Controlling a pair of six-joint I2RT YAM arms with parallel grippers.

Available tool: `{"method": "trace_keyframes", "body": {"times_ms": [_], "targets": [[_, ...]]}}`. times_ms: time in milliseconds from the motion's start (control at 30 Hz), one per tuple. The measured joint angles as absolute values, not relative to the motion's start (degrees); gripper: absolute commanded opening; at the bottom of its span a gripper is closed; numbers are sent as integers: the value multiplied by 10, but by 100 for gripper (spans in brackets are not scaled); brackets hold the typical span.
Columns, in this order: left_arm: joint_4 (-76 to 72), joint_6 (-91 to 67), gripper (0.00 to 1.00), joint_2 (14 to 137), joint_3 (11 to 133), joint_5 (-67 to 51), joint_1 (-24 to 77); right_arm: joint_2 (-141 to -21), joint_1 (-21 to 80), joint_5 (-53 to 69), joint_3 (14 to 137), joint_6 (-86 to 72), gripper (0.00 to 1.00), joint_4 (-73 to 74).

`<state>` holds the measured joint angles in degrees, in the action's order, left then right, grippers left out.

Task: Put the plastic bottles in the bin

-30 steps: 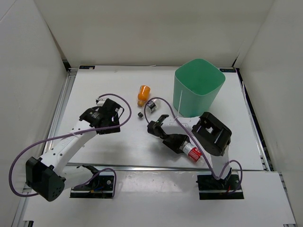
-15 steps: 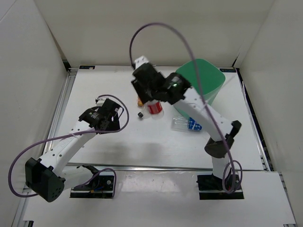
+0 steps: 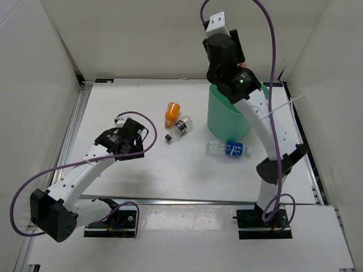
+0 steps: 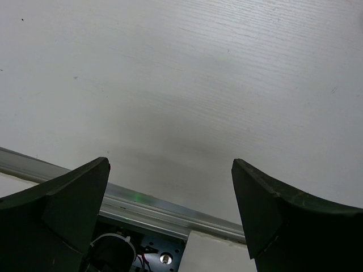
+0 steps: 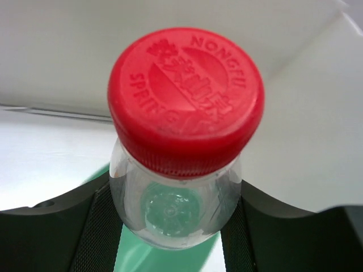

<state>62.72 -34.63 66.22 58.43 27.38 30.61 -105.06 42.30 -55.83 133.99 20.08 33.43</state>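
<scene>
The right tool [image 5: 173, 226], clamped on the red-capped bottle [image 5: 186, 99], has swung up off the counter [image 3: 125, 102] and now hangs over the bin [image 3: 224, 116] beneath it, so a release should land the first one. The bottle is clear, its cap embossed NONGFU SPRING. The left tool [image 4: 170, 164] gapes wide and empty, while the orange bottle [image 3: 172, 113], black-capped bottle [image 3: 178, 128] and blue-labelled bottle [image 3: 228, 149] lie on the table, outside the bin

Your top camera looks down from high above the near edge, taking in the whole table [image 3: 170, 170]. Your left wrist camera faces that table closely. Your right wrist camera sits tight against a red-capped bottle [image 5: 184, 113], sharing the green bin [image 3: 224, 116] with the top view.
</scene>
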Motion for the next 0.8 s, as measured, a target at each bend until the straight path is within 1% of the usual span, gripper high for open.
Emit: {"method": "trace_keyframes", "body": {"times_ms": [100,200,300,333,367,400,500,533,567,600,733,800], "targets": [[627,-347,100,662,584,274,309,-1051,378,-580,1317,220,37,310],[627,-348,100,662,584,274,309,-1051,342,-594,1300,208,42,310],[627,-348,100,662,584,274,309,-1046,326,-592,1267,175,60,326],[627,-348,100,662,584,274,309,-1046,326,-587,1258,163,70,338],[627,-348,100,662,584,274,309,-1046,326,-579,1252,147,74,349],[627,-348,100,662,584,274,309,-1046,328,-567,1246,130,75,367],[627,-349,100,662,584,274,309,-1044,330,-537,1238,81,84,403],[627,-349,100,662,584,274,309,-1041,330,-529,1233,68,88,412],[627,-349,100,662,584,274,309,-1039,330,-523,1231,59,97,420],[627,-349,100,662,584,274,309,-1036,330,-520,1229,45,100,429],[627,-350,100,662,583,274,309,-1021,335,-513,1228,36,100,441],[627,-350,100,662,580,274,309,-999,356,-508,1216,52,100,440]]}}
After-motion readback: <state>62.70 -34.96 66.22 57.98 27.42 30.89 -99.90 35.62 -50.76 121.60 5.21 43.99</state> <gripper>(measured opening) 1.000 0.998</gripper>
